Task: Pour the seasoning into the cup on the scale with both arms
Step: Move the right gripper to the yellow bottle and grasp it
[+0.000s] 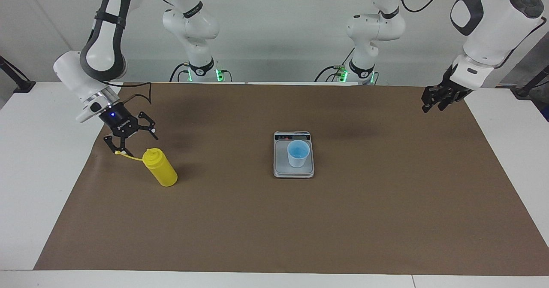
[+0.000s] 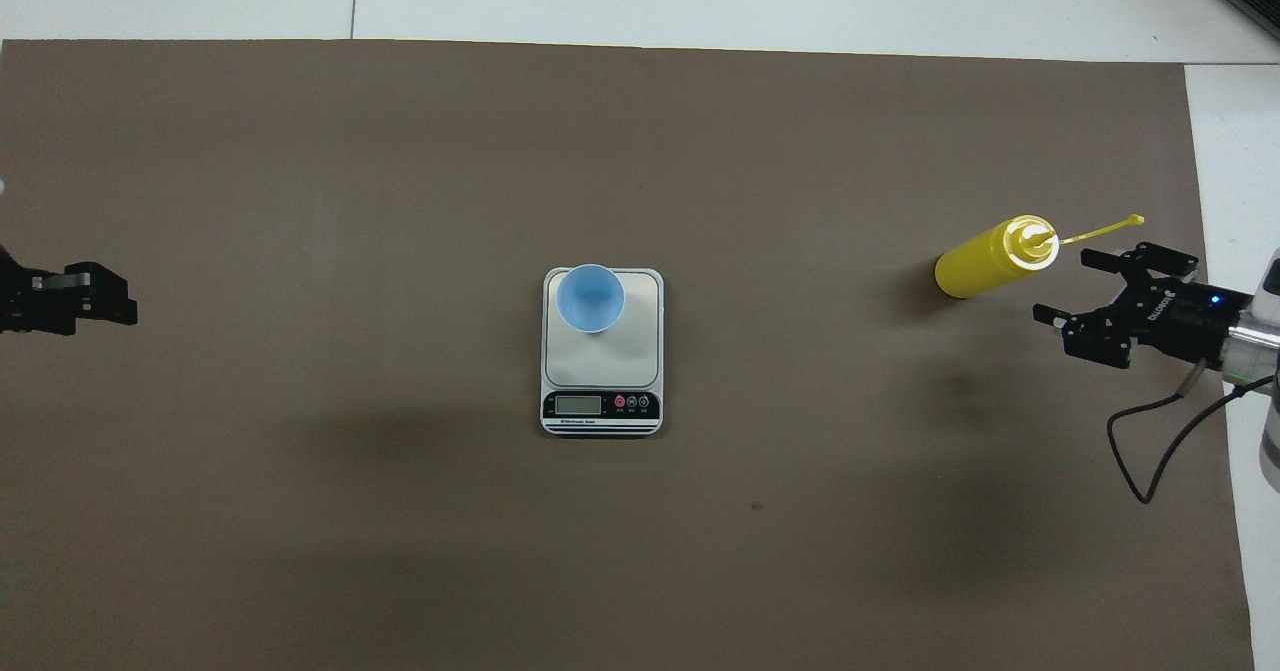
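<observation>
Right gripper (image 1: 132, 141), jaws spread, hangs just beside upright yellow plastic squeeze bottle (image 1: 160, 173) near right arm's end of brown mat (image 1: 274, 228); light blue cup (image 1: 298, 153) on silver-grey scale (image 1: 293, 170) mid-mat; left gripper (image 1: 434, 100), finger state unclear, over mat's other end.

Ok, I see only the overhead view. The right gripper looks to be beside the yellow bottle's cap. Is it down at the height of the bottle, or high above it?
Observer: In the facing view the right gripper is low, about level with the cap of the yellow bottle. It is open and not around the bottle.
Operator: Does it touch the strap?
Observer: One fingertip overlaps the end of the strap there. I cannot tell if they touch.
Operator: And the left gripper?
Observer: The left gripper hangs in the air over the edge of the mat.
</observation>
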`<move>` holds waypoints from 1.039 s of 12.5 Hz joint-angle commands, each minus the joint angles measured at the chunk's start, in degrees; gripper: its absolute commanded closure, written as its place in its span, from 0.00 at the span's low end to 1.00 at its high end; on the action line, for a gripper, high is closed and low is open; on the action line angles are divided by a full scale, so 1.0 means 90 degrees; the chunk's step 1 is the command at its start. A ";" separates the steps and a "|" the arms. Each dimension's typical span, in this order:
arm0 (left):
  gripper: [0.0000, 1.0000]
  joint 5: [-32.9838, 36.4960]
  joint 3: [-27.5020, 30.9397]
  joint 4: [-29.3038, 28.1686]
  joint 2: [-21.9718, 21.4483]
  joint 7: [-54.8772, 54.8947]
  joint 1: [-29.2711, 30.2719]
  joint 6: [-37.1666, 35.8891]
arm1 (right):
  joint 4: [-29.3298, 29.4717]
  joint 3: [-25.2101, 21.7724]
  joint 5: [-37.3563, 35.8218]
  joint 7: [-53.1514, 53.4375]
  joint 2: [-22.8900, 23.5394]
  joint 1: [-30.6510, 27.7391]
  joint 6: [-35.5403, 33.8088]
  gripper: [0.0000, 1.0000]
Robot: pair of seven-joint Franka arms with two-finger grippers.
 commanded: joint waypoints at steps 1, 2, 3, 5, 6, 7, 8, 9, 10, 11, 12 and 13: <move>0.44 -0.0111 -0.0042 -0.0202 -0.0080 0.0048 0.0019 0.0466 | 0.0012 0.0046 0.0661 -0.0682 0.0205 -0.0103 0.0058 0.00; 0.44 -0.0111 -0.0042 -0.0202 -0.0070 0.0057 0.0019 0.0545 | 0.0012 0.0046 0.0799 -0.0762 0.0274 -0.0094 0.0058 0.00; 0.44 -0.0111 -0.0042 -0.0202 -0.0050 0.0096 0.0019 0.0566 | 0.0022 0.0056 0.0917 -0.0772 0.0313 -0.0084 0.0058 0.00; 0.45 -0.0111 -0.0042 -0.0173 -0.0031 0.0096 0.0000 0.0546 | 0.0061 0.0056 0.1336 -0.1122 0.0556 -0.0045 0.0058 0.00; 0.45 -0.0111 -0.0062 -0.0144 -0.0021 0.0087 -0.0039 0.0556 | 0.0081 0.0056 0.1531 -0.1298 0.0654 -0.0016 0.0058 0.00; 0.46 -0.0111 -0.0062 -0.0095 0.0056 0.0087 -0.0030 0.0527 | 0.0090 0.0056 0.1736 -0.1397 0.0723 0.0014 0.0058 0.00; 0.46 -0.0131 -0.0062 0.0070 0.0164 0.0087 -0.0030 0.0459 | 0.0120 0.0056 0.1883 -0.1581 0.0840 0.0014 0.0039 0.00; 0.47 -0.0228 -0.0071 0.0381 0.0329 0.0067 -0.0020 0.0255 | 0.0129 0.0056 0.2030 -0.1805 0.0928 0.0004 0.0019 0.00; 0.48 -0.0345 -0.0062 0.0800 0.0534 0.0077 0.0029 0.0012 | 0.0130 0.0056 0.2157 -0.1914 0.0958 0.0014 0.0009 0.00; 0.49 -0.0365 -0.0081 0.1123 0.0739 0.0077 0.0077 -0.0174 | 0.0139 0.0085 0.2216 -0.1925 0.0987 0.0033 0.0029 0.00; 0.49 -0.0375 -0.0081 0.1329 0.0905 0.0067 0.0078 -0.0302 | 0.0168 0.0085 0.2294 -0.1925 0.0987 0.0140 0.0029 0.00; 0.48 -0.0375 -0.0120 0.1534 0.0946 0.0067 0.0078 -0.0477 | 0.0159 0.0085 0.2382 -0.1925 0.0997 0.0199 0.0048 0.00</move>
